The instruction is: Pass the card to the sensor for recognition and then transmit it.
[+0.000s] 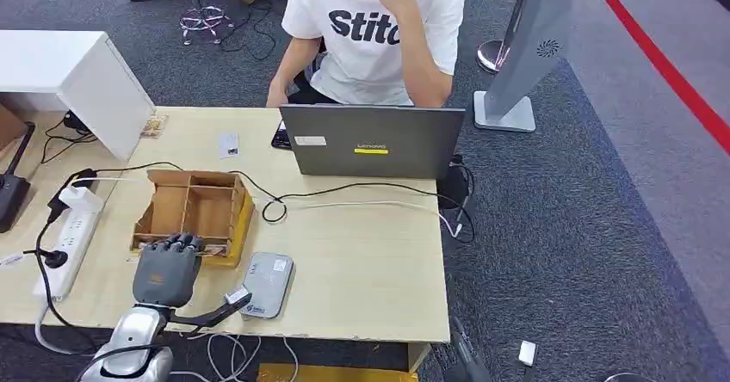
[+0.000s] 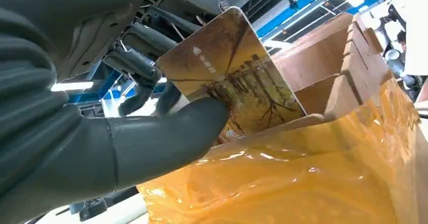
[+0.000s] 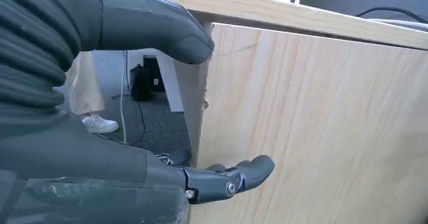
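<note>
My left hand [image 1: 165,272] sits at the near edge of a wooden compartment box [image 1: 194,208]. In the left wrist view its thumb [image 2: 166,133] and fingers pinch a card [image 2: 232,77] printed with an autumn tree scene, held just above the box's front wall [image 2: 323,118]. The grey card sensor [image 1: 267,284] lies flat on the table, just right of that hand. My right hand [image 3: 75,108] hangs beside the table's wooden side panel [image 3: 323,133], fingers apart and holding nothing.
An open laptop [image 1: 370,141] stands at the back of the table [image 1: 361,261] with a person [image 1: 379,29] seated behind it. Cables [image 1: 344,194] cross the middle. A power strip [image 1: 71,234] lies at the left edge, and a small white card [image 1: 228,145] near the back.
</note>
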